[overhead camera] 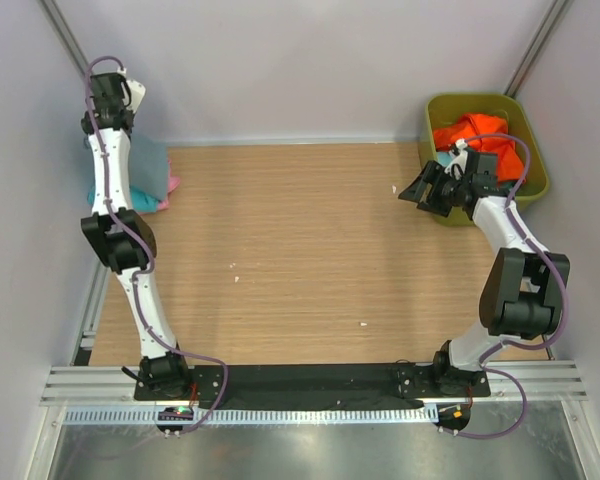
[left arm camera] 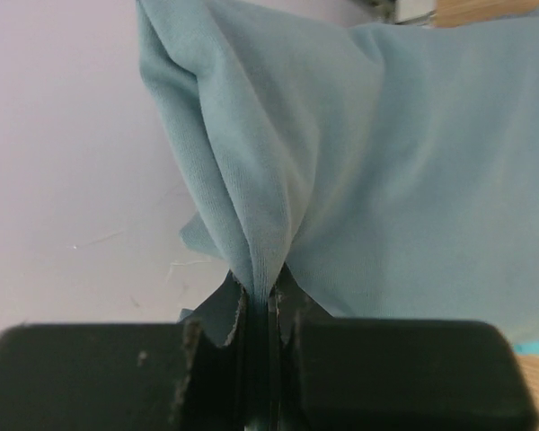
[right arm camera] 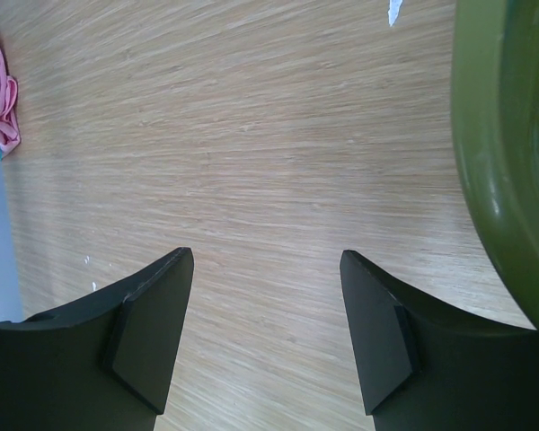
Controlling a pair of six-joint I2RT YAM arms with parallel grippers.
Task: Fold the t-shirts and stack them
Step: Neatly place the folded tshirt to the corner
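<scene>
My left pincer (left arm camera: 269, 301) is clenched on a gathered fold of the grey-blue shirt (left arm camera: 413, 162), which drapes away past its tips. My right pincer (right arm camera: 265, 260) stands released, empty, above the table (right arm camera: 251, 117), tub (right arm camera: 503, 153) just right of it, pink shirt (right arm camera: 4, 99) far ahead-left.

From the overhead feed I see my left arm (overhead camera: 145, 305) at the left of the frame and my right arm (overhead camera: 500, 222) at the right as twins: smooth white link shells broken up by chunky black joint housings, each with a thin purple cable (overhead camera: 98, 130) strung along it, both on black bases bolted to a black plate (overhead camera: 310, 380) at the bottom edge. The left gripper (left arm camera: 262, 287) is a matt black block flecked with pale specks, its fingers rough and notched at the inner edges, while the right gripper (right arm camera: 265, 269) shows two curved black fingers, each with a flat dark grey pad (right arm camera: 136, 355) set into its inner face
</scene>
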